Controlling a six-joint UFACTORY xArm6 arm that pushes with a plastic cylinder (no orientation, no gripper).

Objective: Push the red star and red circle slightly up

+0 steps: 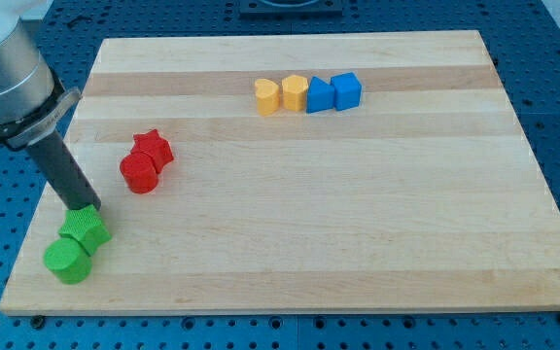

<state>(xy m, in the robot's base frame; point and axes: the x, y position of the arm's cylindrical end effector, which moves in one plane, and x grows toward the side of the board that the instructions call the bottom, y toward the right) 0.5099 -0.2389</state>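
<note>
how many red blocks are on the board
2. The red star and the red circle touch each other at the view's left, the circle just below the star. Nothing suggests another is hidden.

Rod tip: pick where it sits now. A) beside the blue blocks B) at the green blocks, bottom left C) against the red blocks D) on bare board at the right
B: my tip ends at the green blocks at the view's bottom left, apart from the red star and red circle.

Your wooden board (358,214) carries a red star (152,147) touching a red circle (140,173), two green blocks (77,243), and a yellow-and-blue row (307,93).
</note>
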